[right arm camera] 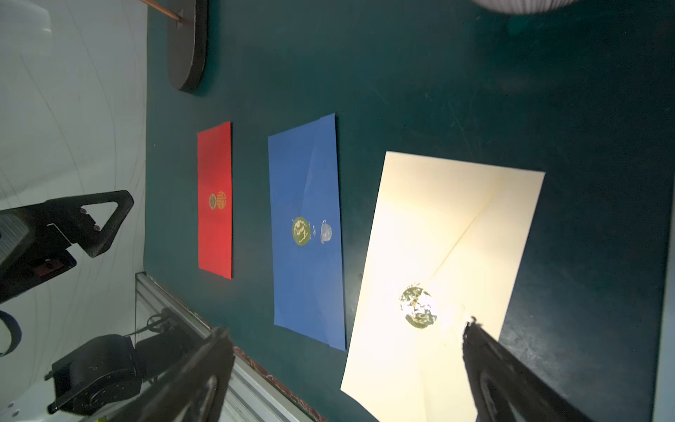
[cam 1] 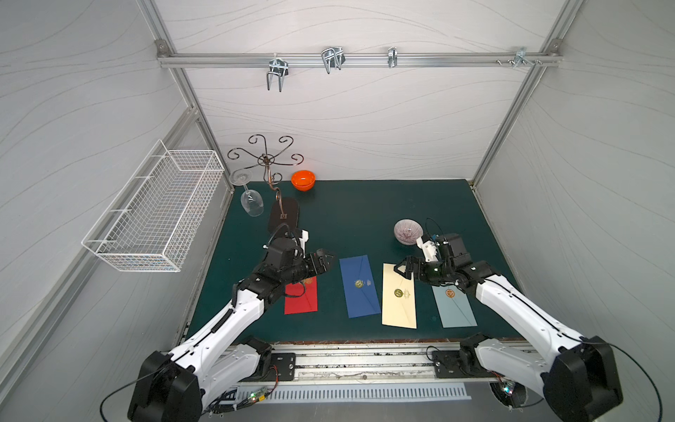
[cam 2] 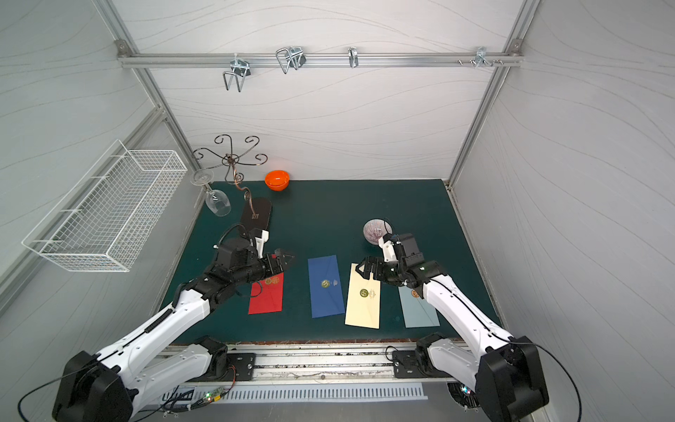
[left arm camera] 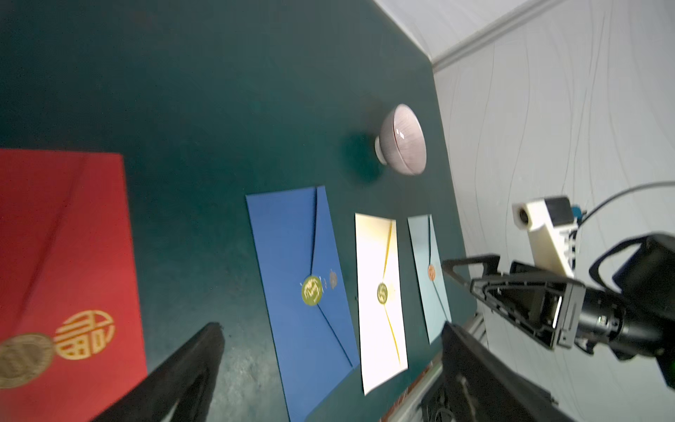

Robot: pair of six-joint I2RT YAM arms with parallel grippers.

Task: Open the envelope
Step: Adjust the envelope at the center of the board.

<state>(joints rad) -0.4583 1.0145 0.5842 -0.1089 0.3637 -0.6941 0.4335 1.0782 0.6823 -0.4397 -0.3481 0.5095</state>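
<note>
Cream envelope (cam 1: 400, 310) lies flat and sealed shut.

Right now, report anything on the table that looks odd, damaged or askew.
The blue envelope has a silvery printed emblem beside its green seal, not damage. Nothing looks spilled.

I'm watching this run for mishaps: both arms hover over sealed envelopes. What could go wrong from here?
The cream envelope lies flat, its flap stuck down by a sticker; the right gripper's open jaws may push it into the blue envelope beside it.
The bowl sits close by the right arm; a swing might knock it.
</note>
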